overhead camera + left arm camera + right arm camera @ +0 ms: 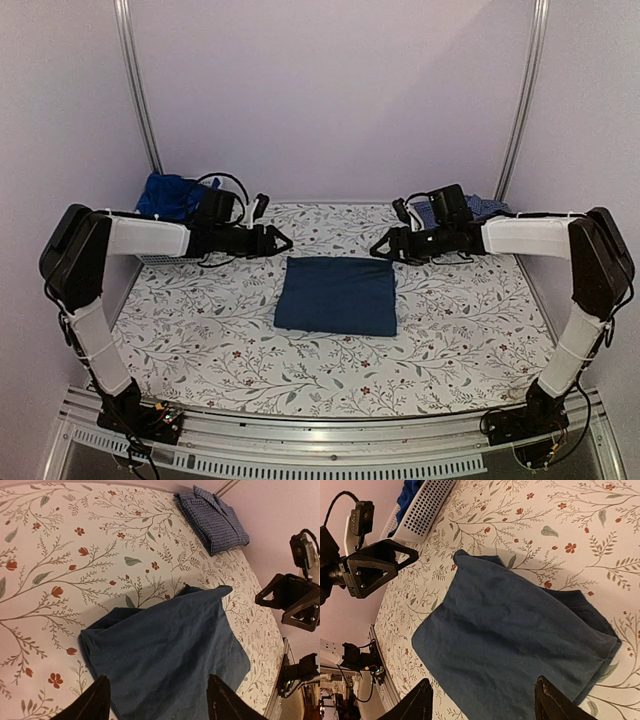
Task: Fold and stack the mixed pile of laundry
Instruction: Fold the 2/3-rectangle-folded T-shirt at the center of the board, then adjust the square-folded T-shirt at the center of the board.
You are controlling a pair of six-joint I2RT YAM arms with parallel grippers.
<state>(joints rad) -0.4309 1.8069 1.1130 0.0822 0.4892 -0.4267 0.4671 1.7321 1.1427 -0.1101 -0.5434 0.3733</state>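
A dark navy T-shirt (337, 294) lies folded into a rectangle at the middle of the floral tablecloth; it also shows in the left wrist view (165, 655) and the right wrist view (515, 640). My left gripper (281, 240) is open and empty above the shirt's far left corner. My right gripper (378, 249) is open and empty above its far right corner. A folded blue small-checked collared shirt (212, 520) lies at the back right (482, 206). A bright royal-blue garment (165, 195) sits in the basket at the back left.
A white plastic mesh basket (425, 507) stands at the back left corner, partly behind my left arm. Metal frame posts (138, 85) rise at both back corners. The table's metal rail (330, 440) runs along the near edge.
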